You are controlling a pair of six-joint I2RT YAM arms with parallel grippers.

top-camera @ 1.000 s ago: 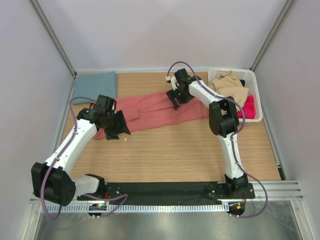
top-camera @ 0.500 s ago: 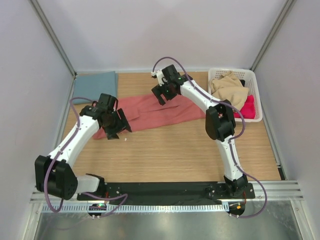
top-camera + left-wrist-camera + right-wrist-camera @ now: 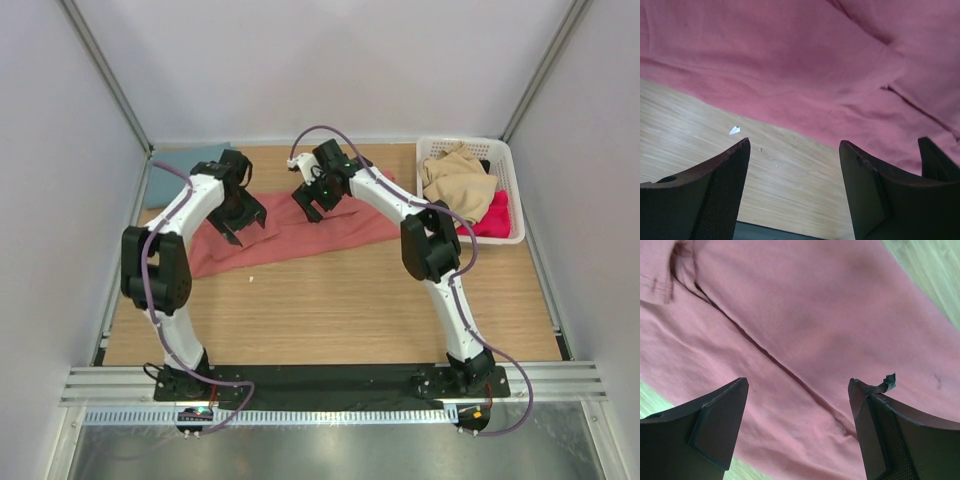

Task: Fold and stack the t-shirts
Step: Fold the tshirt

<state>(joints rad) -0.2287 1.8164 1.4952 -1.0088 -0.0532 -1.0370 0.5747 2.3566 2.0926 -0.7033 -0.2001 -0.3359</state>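
A light wooden table (image 3: 330,300) fills this booth. Behind the table stands a plain white back wall (image 3: 330,60), and white side panels (image 3: 50,200) flank it, joined by grey metal posts (image 3: 105,70). Along the table's near edge runs a black plate (image 3: 330,378), then a slotted aluminium rail (image 3: 330,415). The light is soft and even.
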